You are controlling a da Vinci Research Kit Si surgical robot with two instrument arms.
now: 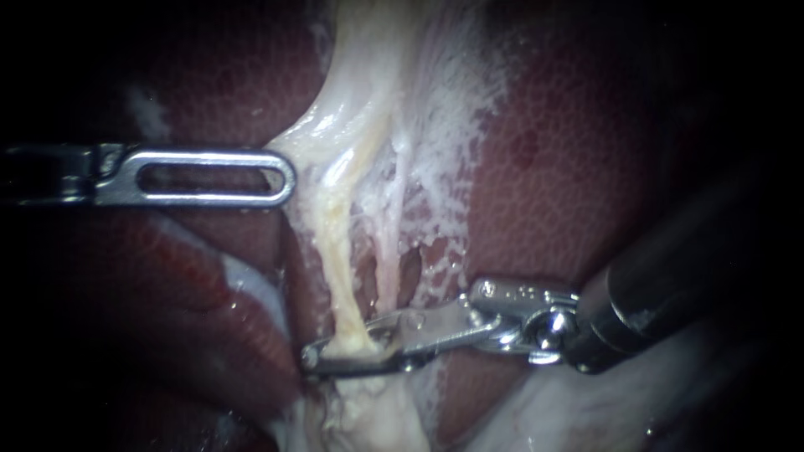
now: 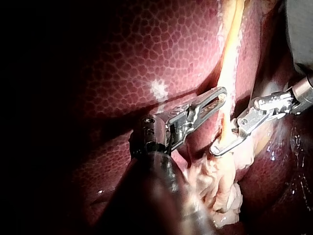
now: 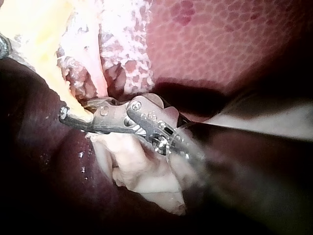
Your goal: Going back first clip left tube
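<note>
**The right instrument [image 1: 328, 351] held the left tube [image 1: 339, 251] low down, end effector clenched on it.**
Retreating before it released could tear the tube. Farther up, the left instrument [image 1: 280, 177] rested beside the tube, its end effector closed on the whitish tissue there.

The left tube [image 1: 339, 243] is a pale yellow, glistening cord. It runs down from broad whitish tissue between dark red folds of liver [image 1: 553, 192], narrowing as it goes. Near its lower end the right instrument [image 1: 322, 353] lies across it and clasps it from both sides, and below that the tube spreads into lumpy pale tissue.
</note>
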